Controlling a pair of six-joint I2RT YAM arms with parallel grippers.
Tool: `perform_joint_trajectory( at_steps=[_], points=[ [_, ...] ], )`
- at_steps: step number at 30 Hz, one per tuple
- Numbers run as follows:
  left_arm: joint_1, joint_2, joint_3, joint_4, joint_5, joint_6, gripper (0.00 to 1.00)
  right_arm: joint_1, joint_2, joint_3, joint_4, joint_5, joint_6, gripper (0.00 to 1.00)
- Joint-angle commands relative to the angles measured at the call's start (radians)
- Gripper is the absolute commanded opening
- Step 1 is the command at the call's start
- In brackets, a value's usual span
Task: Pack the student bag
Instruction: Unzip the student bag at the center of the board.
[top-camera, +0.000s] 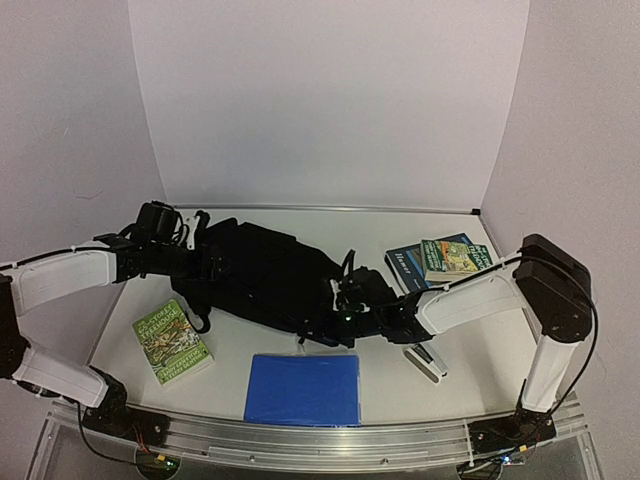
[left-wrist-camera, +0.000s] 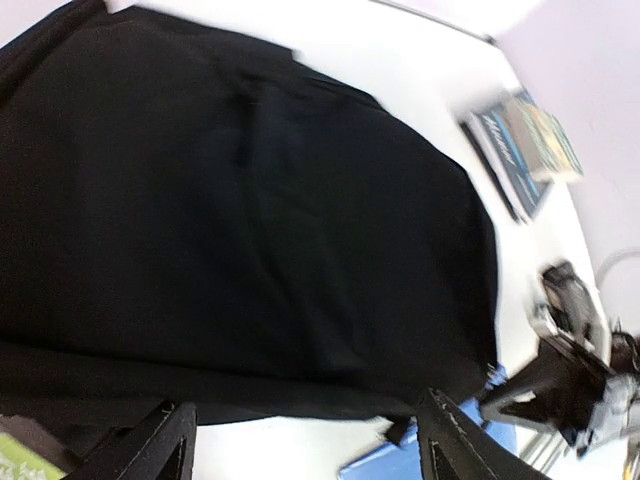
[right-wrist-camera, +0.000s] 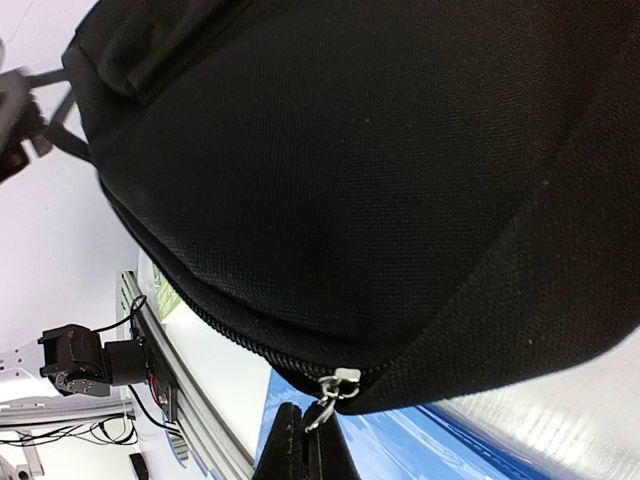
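Observation:
The student bag (top-camera: 270, 275), a black fabric backpack, lies flat across the middle of the table. My left gripper (top-camera: 197, 255) is at the bag's left end. In the left wrist view its fingers (left-wrist-camera: 152, 450) stand wide apart and open, with only bare table between them and the bag (left-wrist-camera: 230, 200) just beyond. My right gripper (top-camera: 345, 315) is at the bag's near right edge. In the right wrist view it (right-wrist-camera: 305, 445) is shut on the metal zipper pull (right-wrist-camera: 332, 398) hanging from the bag's (right-wrist-camera: 350, 170) closed zip.
A green book (top-camera: 172, 340) lies front left, and a blue folder (top-camera: 303, 388) front centre, just in front of the bag's edge. A stack of books (top-camera: 440, 260) sits back right. A small white object (top-camera: 425, 362) lies under the right arm. White walls enclose the table.

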Motion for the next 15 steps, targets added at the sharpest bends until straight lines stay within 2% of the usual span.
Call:
perform_joint_trajectory(
  at_steps=[1, 6, 11, 15],
  points=[
    [-0.116, 0.039, 0.073, 0.052, 0.095, 0.166, 0.77, -0.002, -0.068, -0.051, 0.068, 0.002, 0.021, 0.00],
    [-0.204, 0.076, 0.078, 0.079, 0.076, 0.169, 0.79, -0.014, -0.114, -0.107, 0.102, 0.011, 0.040, 0.00],
    [-0.238, 0.021, 0.059, 0.025, 0.048, 0.140, 0.80, -0.035, -0.143, -0.146, 0.115, 0.014, 0.048, 0.00],
    [-0.284, 0.020, 0.039, 0.042, 0.042, 0.202, 0.80, -0.044, -0.160, -0.164, 0.121, 0.005, 0.047, 0.00]
  ],
)
